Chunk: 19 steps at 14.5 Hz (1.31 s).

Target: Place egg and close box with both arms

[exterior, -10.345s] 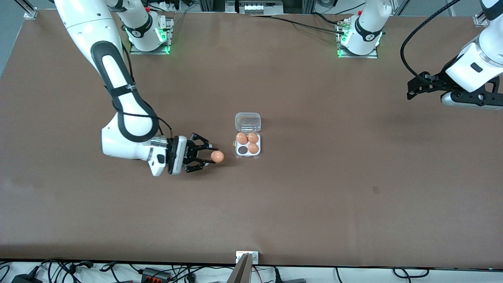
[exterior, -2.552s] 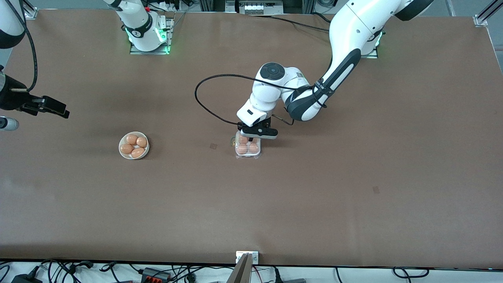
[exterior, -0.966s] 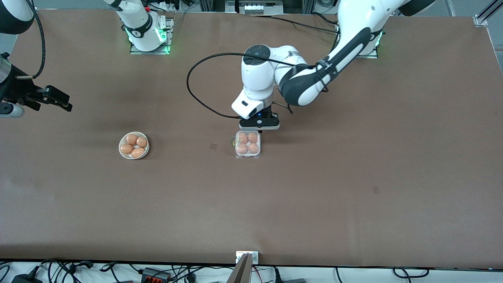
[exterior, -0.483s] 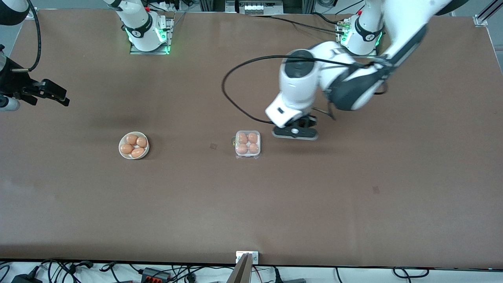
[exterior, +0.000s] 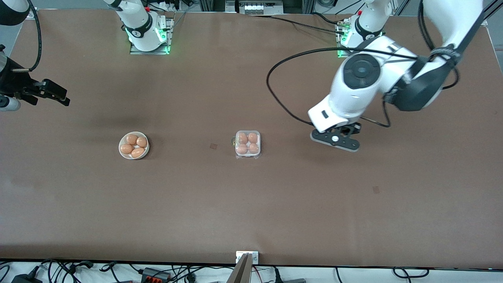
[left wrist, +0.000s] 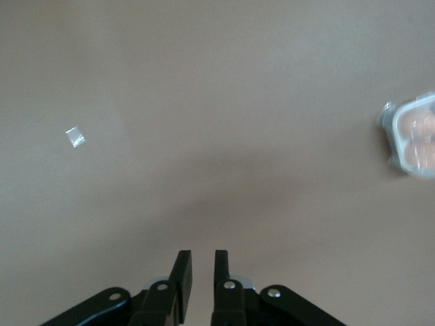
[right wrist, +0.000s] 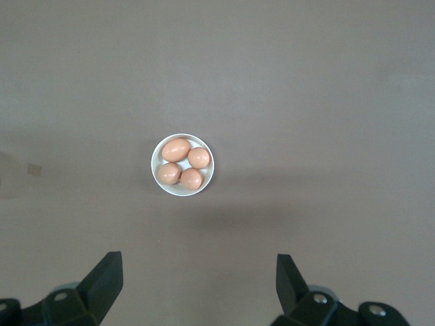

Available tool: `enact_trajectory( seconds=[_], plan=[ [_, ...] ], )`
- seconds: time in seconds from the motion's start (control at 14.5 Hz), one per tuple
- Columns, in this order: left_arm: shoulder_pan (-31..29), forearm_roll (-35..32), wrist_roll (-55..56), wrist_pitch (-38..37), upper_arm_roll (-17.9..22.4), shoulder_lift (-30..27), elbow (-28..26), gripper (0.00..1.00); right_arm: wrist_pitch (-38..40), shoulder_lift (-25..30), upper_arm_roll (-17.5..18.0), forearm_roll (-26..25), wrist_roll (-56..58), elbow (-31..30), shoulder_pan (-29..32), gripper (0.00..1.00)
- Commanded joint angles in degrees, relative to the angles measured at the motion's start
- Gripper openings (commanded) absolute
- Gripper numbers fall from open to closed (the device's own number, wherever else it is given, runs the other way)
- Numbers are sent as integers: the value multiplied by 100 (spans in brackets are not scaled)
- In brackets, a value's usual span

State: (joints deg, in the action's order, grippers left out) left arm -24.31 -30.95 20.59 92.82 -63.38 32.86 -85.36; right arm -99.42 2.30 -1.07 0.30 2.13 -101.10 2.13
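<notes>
Brown tabletop (exterior: 251,204): a plain matte sheet carrying the box, a bowl and both arm bases.
Box (exterior: 248,144): sits near the middle of the table, clear lid down over the white tray, four brown eggs (exterior: 243,138) showing through it, one per cell. In the left wrist view it shows only at the picture's edge (left wrist: 415,136).
Bowl (exterior: 134,145): round and white, toward the right arm's end of the table, well apart from the box, holding four brown eggs; the right wrist view shows it from above (right wrist: 182,164).
Left gripper (exterior: 335,141): hangs over bare table beside the box, toward the left arm's end, touching nothing. Its two fingers (left wrist: 181,275) stand a narrow gap apart with nothing between them.
Right gripper (exterior: 55,96): waits up over the right arm's end of the table, fingers (right wrist: 105,282) spread wide and empty.
Small pale scrap (exterior: 213,146): lies on the far side of the box from the bowl; what it is cannot be made out, perhaps tape.
</notes>
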Motion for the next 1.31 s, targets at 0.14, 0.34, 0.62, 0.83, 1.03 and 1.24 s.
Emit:
enact_trajectory(
  seconds=[0.14, 0.34, 0.62, 0.83, 1.03, 1.24],
  plan=[
    [601, 2381, -2162, -9, 2563, -1395, -7, 100, 19, 139, 36, -65, 15, -112, -2, 100],
    [1162, 2409, -2664, -9, 3766, -1720, 10, 100, 10, 121, 37, -65, 15, -121, -2, 100],
    [2401, 2471, -2736, -9, 5595, -2414, -243, 100, -25, 104, 37, -65, -2, -121, 7, 100],
    [2765, 3137, -2744, 61, 6214, -2942, -884, 100, -7, 104, 37, -65, -2, -121, 24, 100],
    [2773, 3183, -2631, 159, 6232, -3312, -1071, 100, 19, 104, 37, -65, -2, -112, 16, 100],
    [2747, 3165, -2630, 184, 6223, -3549, -1114, 100, 37, 130, 28, -65, -2, -121, 16, 100]
  ],
)
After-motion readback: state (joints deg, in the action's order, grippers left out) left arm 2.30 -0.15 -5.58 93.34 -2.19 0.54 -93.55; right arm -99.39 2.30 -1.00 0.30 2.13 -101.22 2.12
